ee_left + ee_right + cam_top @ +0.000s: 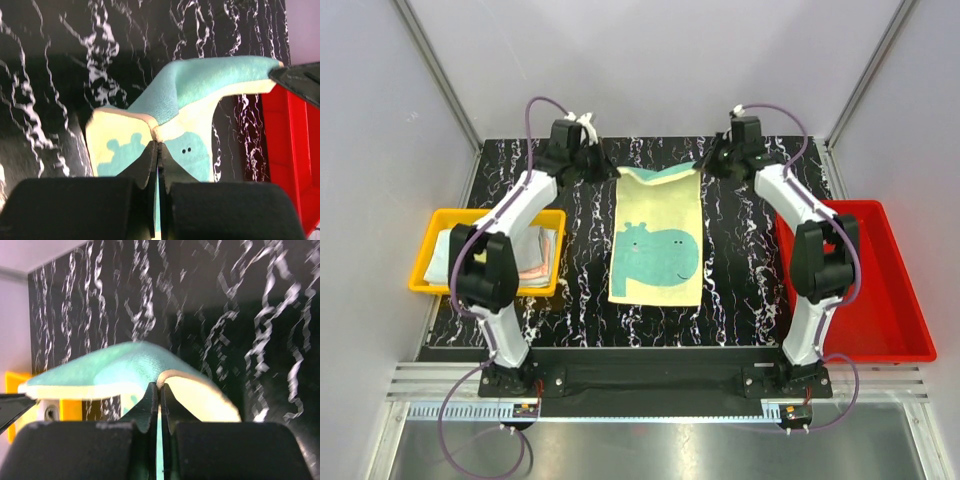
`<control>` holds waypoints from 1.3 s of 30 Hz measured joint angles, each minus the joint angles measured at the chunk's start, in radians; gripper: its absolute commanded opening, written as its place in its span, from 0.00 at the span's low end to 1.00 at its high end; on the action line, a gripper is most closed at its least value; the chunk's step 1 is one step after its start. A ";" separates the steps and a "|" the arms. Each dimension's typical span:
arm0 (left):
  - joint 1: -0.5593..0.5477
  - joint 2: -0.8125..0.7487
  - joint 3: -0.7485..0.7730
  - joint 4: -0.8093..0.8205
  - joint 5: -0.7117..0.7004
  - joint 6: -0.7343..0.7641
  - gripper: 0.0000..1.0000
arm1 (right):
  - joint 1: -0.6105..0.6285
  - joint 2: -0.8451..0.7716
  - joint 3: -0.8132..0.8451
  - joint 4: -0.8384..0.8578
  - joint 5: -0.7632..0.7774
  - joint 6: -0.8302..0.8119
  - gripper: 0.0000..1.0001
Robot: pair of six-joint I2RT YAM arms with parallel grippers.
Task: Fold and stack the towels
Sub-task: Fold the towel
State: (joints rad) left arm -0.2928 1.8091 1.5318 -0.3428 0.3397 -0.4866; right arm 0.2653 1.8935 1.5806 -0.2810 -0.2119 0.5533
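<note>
- A pale yellow hippo towel (657,250) with a teal hippo print lies in the middle of the black marbled desk (740,290), long side running away from the arms.
- The left claw (612,172) is pinched closed on the towel's far left corner. The left wrist view shows cloth squeezed between its fingertips (150,160).
- The right claw (703,166) is pinched closed on the far right corner.
- The far edge is raised off the desk between the two claws and sags in the middle, showing its teal underside. The near part lies flat.
- A yellow tray (428,283) sits at the left edge, holding folded towels (535,258). The left arm crosses over it and hides part of them.
- A red tray (905,335) sits at the right edge, beside the right arm.
</note>
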 measured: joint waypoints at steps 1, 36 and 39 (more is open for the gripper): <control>0.003 0.023 0.032 0.000 0.008 0.012 0.00 | -0.018 0.019 0.020 0.004 -0.010 -0.007 0.00; -0.006 -0.216 -0.514 -0.116 0.200 0.105 0.00 | 0.004 -0.312 -0.673 0.005 -0.296 -0.021 0.00; -0.031 -0.255 -0.593 -0.103 0.212 0.096 0.00 | 0.037 -0.360 -0.729 0.022 -0.294 -0.016 0.00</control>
State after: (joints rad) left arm -0.3237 1.5543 0.9386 -0.4458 0.5522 -0.3908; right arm 0.3023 1.5337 0.8513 -0.2592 -0.5056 0.5377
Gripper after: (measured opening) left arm 0.005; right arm 0.014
